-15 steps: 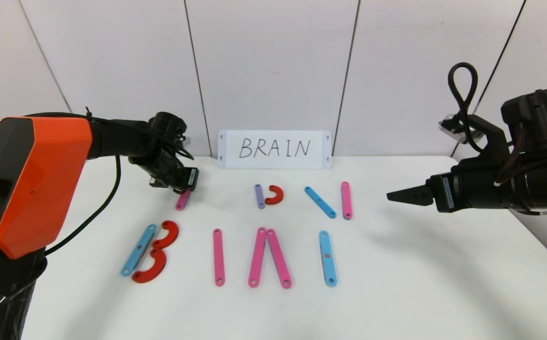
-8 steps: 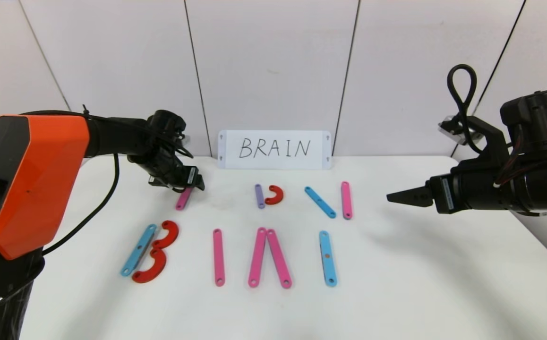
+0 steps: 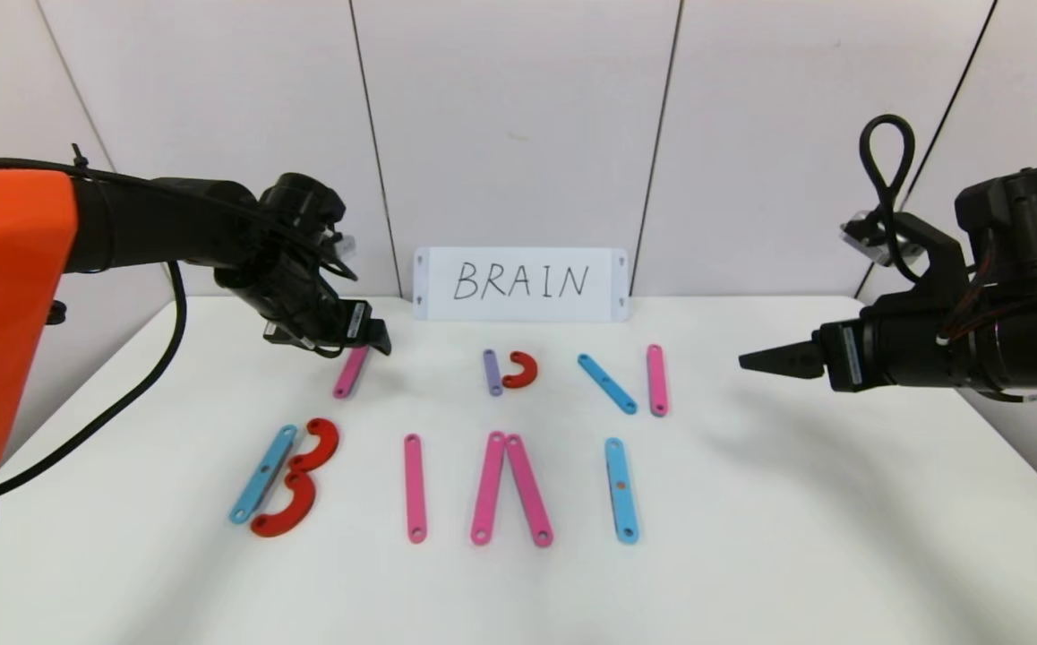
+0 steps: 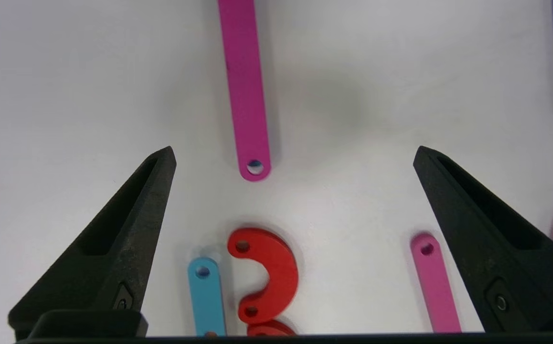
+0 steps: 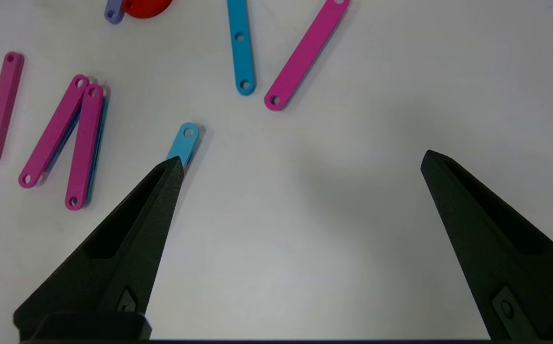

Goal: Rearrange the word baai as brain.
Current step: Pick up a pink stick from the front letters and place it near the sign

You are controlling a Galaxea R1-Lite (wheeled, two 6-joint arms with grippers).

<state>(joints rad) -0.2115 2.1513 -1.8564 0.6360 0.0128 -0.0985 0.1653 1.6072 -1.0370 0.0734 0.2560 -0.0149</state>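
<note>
a: where's the loose pink bar (image 3: 350,372) vs the left end effector (image 3: 373,345)?
b: far left of the table (image 3: 796,537), lying tilted. left end effector hangs just over its far end, looks clear of it. wrist view has the pink bar (image 4: 245,91) running away from the gap between the fingers (image 4: 128,224), its holed end short of the tips.

a: left end effector state?
b: spread wide, holding nothing, touching nothing.

a: the near row letters?
b: blue bar (image 3: 262,474) with two red curves (image 3: 296,479) on its right side make the b at near left. then a lone pink bar (image 3: 414,488), two pink bars (image 3: 509,488) meeting at the far tips like an a with no crossbar, then a blue bar (image 3: 621,490) upright.

a: far row?
b: short purple bar (image 3: 492,372) with one red curve (image 3: 521,370) just right of it, about touching. right of that a slanted blue bar (image 3: 606,383) and a pink upright bar (image 3: 656,380), near ends close.

a: right end effector (image 3: 765,362)?
b: hovering over the right side of the table, well apart from every piece, tips pointing left. in its wrist view the fingers (image 5: 128,239) are spread wide, nothing between them. one finger overlaps the blue bar (image 5: 184,142) in that view only.

a: card?
b: white card (image 3: 520,284) with handwritten brain stands at the far edge against the wall.
</note>
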